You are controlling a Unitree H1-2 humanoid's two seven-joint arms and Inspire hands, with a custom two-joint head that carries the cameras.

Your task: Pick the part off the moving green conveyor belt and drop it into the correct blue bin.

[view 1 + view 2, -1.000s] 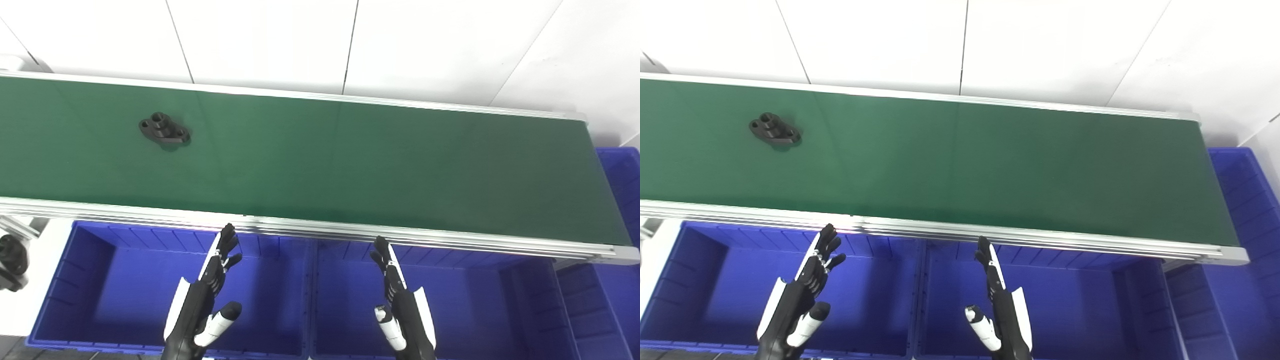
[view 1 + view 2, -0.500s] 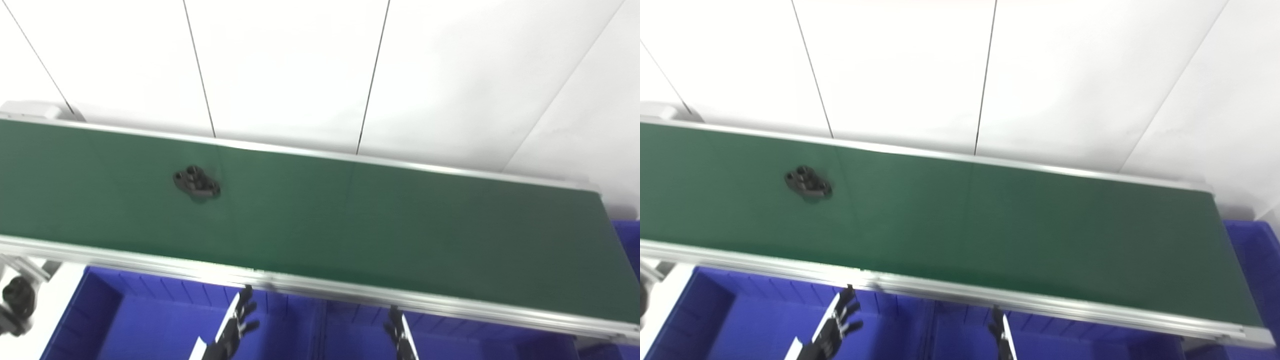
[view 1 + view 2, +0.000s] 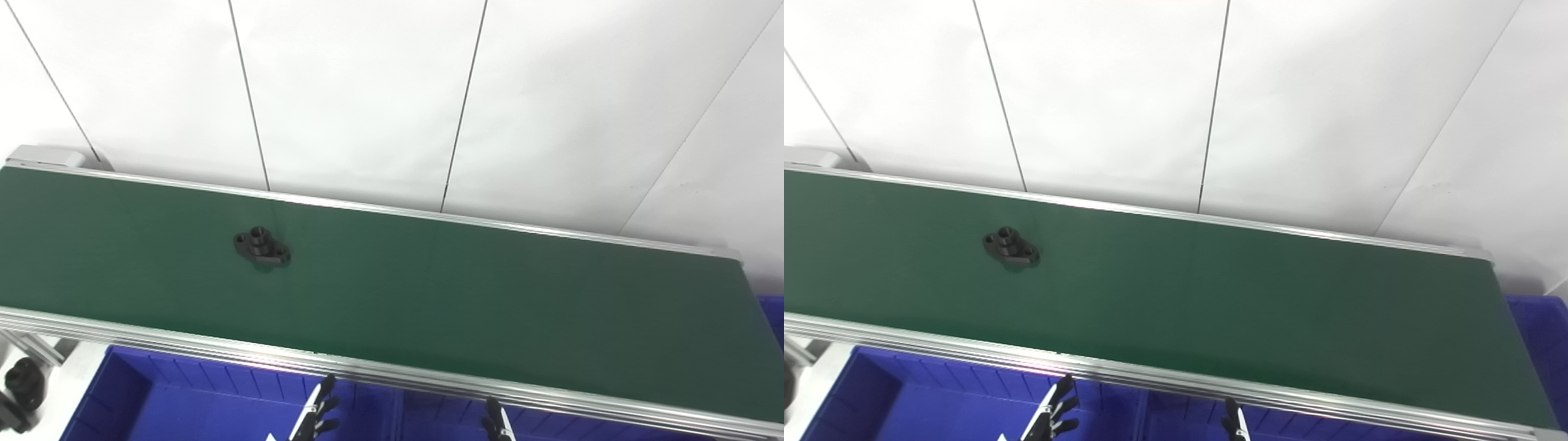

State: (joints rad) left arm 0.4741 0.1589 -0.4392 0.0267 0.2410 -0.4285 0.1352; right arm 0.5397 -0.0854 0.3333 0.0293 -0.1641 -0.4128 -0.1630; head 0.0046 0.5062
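A black flanged part point(image 3: 261, 248) with a raised hub and two holes lies flat on the green conveyor belt point(image 3: 490, 288), left of centre; it also shows in the right eye view point(image 3: 1010, 247). Only the fingertips of my left hand point(image 3: 318, 411) and right hand point(image 3: 496, 424) show at the bottom edge. They are over the blue bins, below the belt's near rail and well short of the part. The fingers of both hands are stretched out and hold nothing. The left bin point(image 3: 184, 404) and the middle bin point(image 3: 441, 418) are partly in view.
The belt's aluminium near rail point(image 3: 184, 346) runs between my hands and the part. A corner of another blue bin point(image 3: 773, 312) shows past the belt's right end. A black fitting point(image 3: 23, 386) sits at the lower left. A white panelled wall stands behind.
The camera has tilted up, so the belt sits lower in the picture and most of both hands has dropped out of view. The part has moved to the right along the belt.
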